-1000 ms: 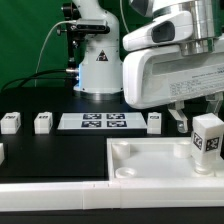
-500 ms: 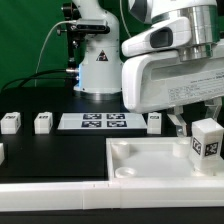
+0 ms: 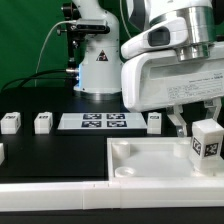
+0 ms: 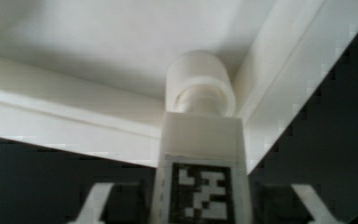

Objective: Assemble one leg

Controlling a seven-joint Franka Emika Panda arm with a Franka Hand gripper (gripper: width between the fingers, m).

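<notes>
A white leg [image 3: 207, 143] with a black-and-white tag stands upright in the corner socket of the large white tray-like part [image 3: 150, 160], at the exterior view's right. My gripper [image 3: 200, 128] hangs over it, with one white finger [image 3: 178, 122] showing beside the leg. In the wrist view the leg [image 4: 202, 160] stands between my gripper's [image 4: 199, 205] two fingers [image 4: 105, 200]. The gripper is closed on the leg. The leg's lower end meets the round socket [image 4: 197, 85] in the tray [image 4: 87, 60].
Three more legs [image 3: 10, 122] [image 3: 43, 122] [image 3: 154, 121] stand in a row on the black table, and another shows at the left edge [image 3: 1, 152]. The marker board [image 3: 104, 122] lies between them. The arm's base [image 3: 95, 60] stands behind.
The leg sits slightly lower in the socket than a second ago. My wrist has shifted a little above it.
</notes>
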